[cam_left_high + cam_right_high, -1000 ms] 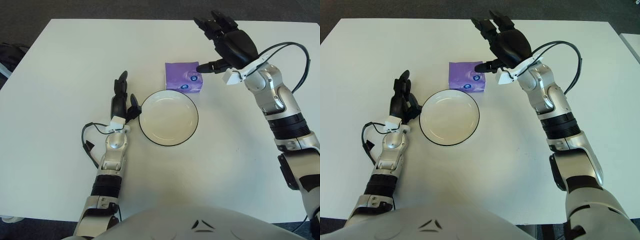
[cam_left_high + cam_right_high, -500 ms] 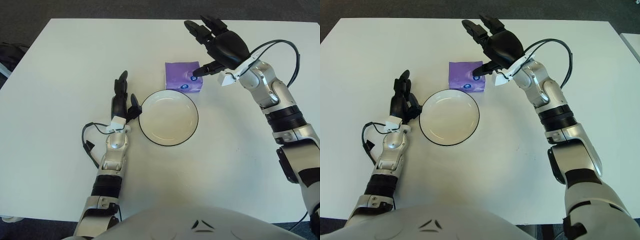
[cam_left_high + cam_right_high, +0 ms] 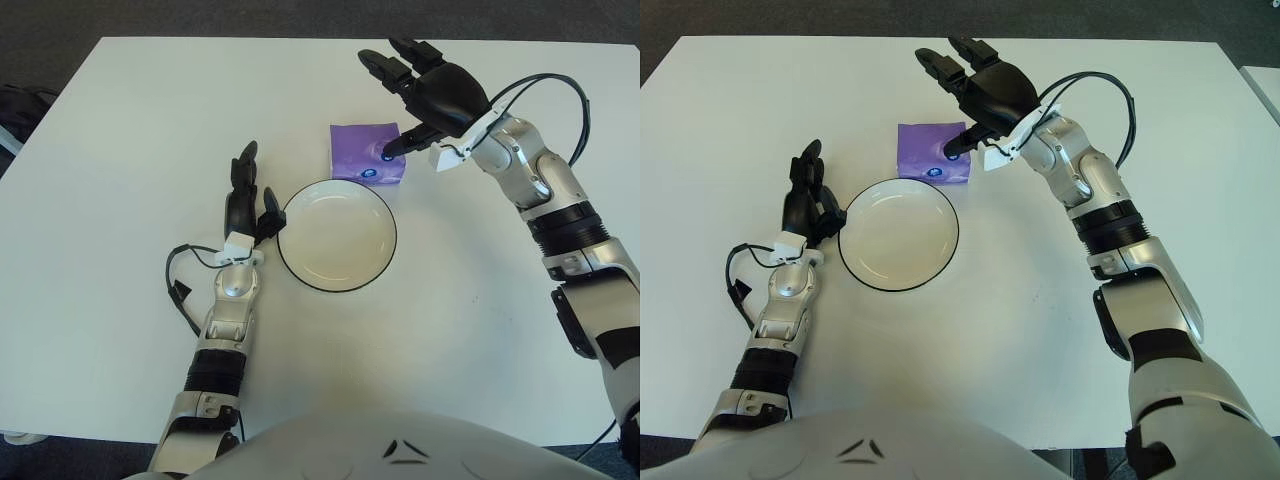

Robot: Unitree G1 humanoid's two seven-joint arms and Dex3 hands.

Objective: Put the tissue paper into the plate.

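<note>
A purple tissue pack [image 3: 362, 155] lies flat on the white table, just behind the white plate with a dark rim [image 3: 284, 243]. My right hand [image 3: 415, 95] hovers over the pack's right side, fingers spread wide, with the thumb tip low over the pack's right edge. It holds nothing. The plate's inside is bare. My left hand [image 3: 243, 195] shows just left of the plate, fingers straight and pointing away from me.
The white table [image 3: 120, 150] stretches wide to the left and toward me. A dark floor lies beyond its far edge. Black cables run along both forearms.
My right hand has moved left, from right of the pack to over its right side. The pack, plate and left hand stay where they were.
</note>
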